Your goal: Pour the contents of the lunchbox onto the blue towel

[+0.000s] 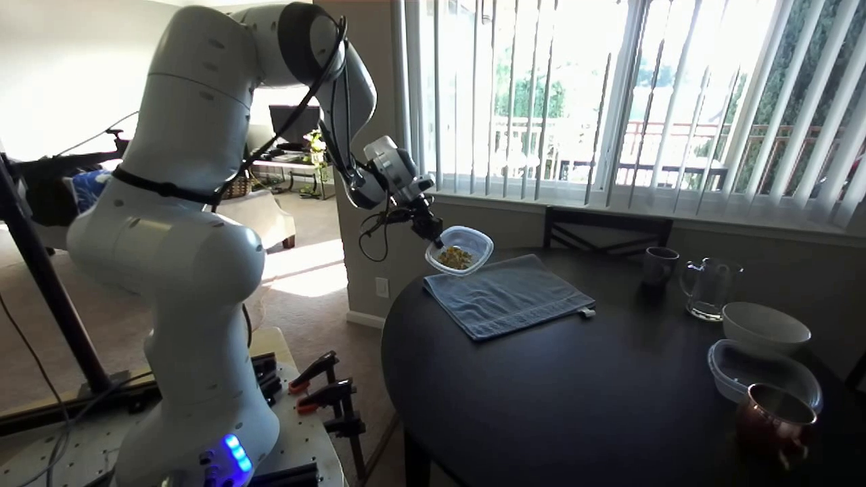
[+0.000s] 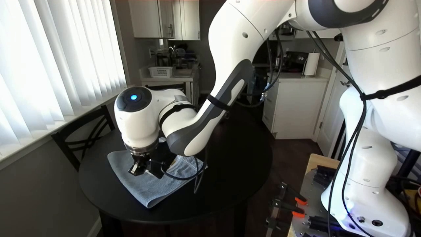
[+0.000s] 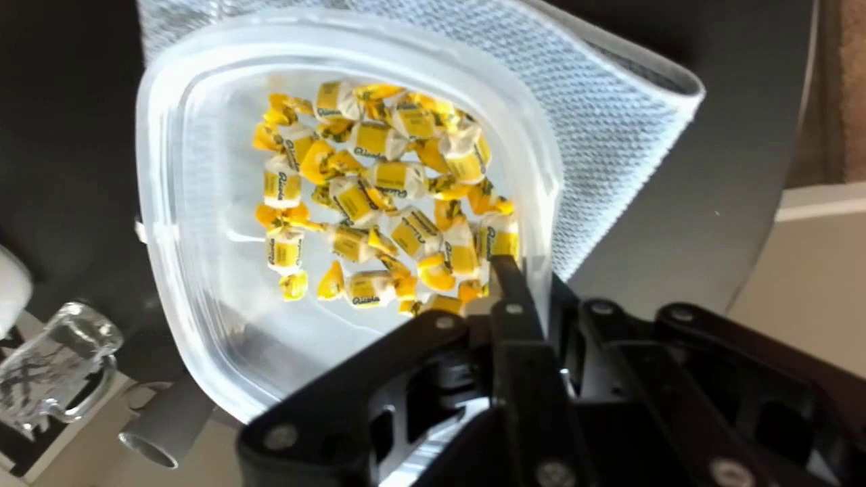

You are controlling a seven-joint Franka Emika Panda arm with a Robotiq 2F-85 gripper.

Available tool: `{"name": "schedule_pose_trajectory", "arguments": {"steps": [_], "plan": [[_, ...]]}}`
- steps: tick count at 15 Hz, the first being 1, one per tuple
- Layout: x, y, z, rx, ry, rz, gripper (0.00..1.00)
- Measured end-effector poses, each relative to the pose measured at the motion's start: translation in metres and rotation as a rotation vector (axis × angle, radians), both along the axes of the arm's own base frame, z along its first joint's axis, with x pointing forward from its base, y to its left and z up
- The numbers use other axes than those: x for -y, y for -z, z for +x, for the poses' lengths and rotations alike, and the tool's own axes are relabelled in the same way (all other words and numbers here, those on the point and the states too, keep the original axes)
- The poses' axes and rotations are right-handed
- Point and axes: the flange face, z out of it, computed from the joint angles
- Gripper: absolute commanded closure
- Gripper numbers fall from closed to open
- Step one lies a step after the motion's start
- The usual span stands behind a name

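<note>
One translucent white, rounded-square plastic lunchbox [image 3: 233,169]: you are holding it by the rim in the black two-fingered gripper [image 3: 534,281] above the grey-blue woven cloth towel [image 1: 511,297], yellow-and-white wrapped sweets [image 3: 394,176] lying inside, lifting apparently done, pouring remaining.

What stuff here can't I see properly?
Blue towel, wrist view: partly behind the lunchbox.
Some lunchbox rim, wrist view: behind the hand.
Smallest print on the candies, wrist view: too tiny.
Bottom inside the copper mug, in an exterior view: hidden by its wall.
</note>
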Motion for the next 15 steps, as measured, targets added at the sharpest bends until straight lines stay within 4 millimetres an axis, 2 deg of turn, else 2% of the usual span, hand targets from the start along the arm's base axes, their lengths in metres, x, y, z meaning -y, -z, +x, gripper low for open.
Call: {"name": "schedule_pose_trajectory", "arguments": {"steps": [2,5,9,12,14,15], "plan": [[0.012,-0.004,0.011,0.023,-0.024,0.121,0.96],[0.046,-0.006,0.023,0.061,-0.060,0.299,0.96],[0.086,0.003,0.024,0.105,-0.131,0.519,0.96],[0.098,0.016,0.018,0.126,-0.207,0.662,0.96],[0.093,0.022,0.012,0.109,-0.271,0.725,0.96],[0.089,0.017,0.014,0.106,-0.290,0.754,0.96]]}}
